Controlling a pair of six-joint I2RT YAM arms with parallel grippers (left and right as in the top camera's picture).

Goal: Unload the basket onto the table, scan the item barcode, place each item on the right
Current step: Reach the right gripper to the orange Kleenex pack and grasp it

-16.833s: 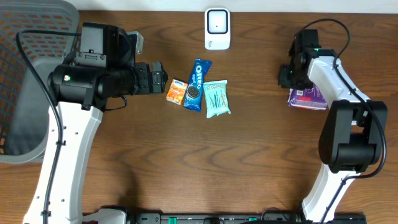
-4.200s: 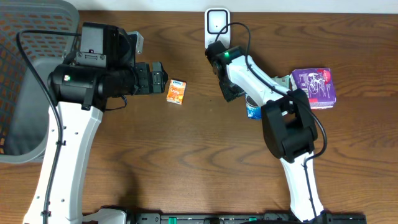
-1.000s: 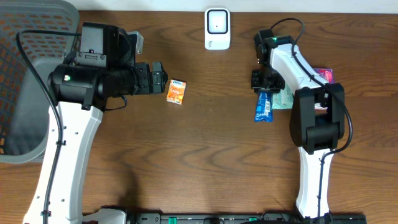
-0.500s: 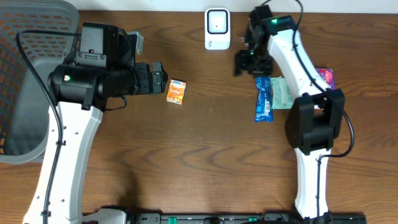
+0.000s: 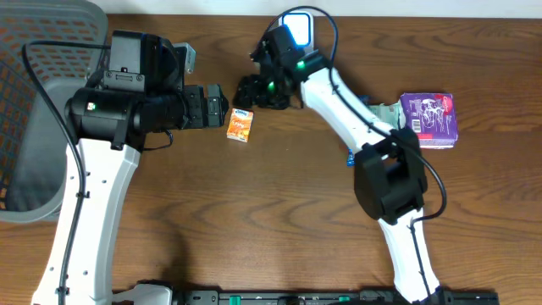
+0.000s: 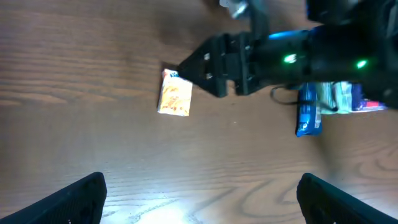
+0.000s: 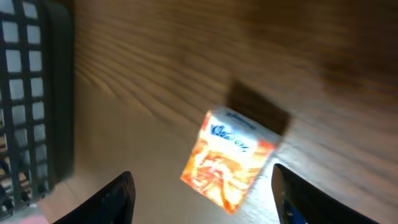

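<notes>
Right claw [image 5: 248, 90]: fingers apart, nothing held, hanging just far-right of the orange Kleenex tissue pack [image 5: 240, 124]. The pack lies flat on the wooden table [image 5: 254, 220], untouched, between my two claws. Left claw [image 5: 222, 107]: fingers spread wide, empty, just left of the pack.

Tissue packet [image 7: 230, 158] lying above the parted tips of the right gripper [image 7: 204, 199]

The orange-and-white packet lies tilted just right of the frame's middle on the brown wooden table [image 7: 155, 62], with a dark shadow at its upper right. Two dark fingertips [image 7: 119, 200] show at the bottom, lower left and lower right, wide apart and touching nothing. A black mesh basket [image 7: 37, 93] runs down the left edge.
</notes>
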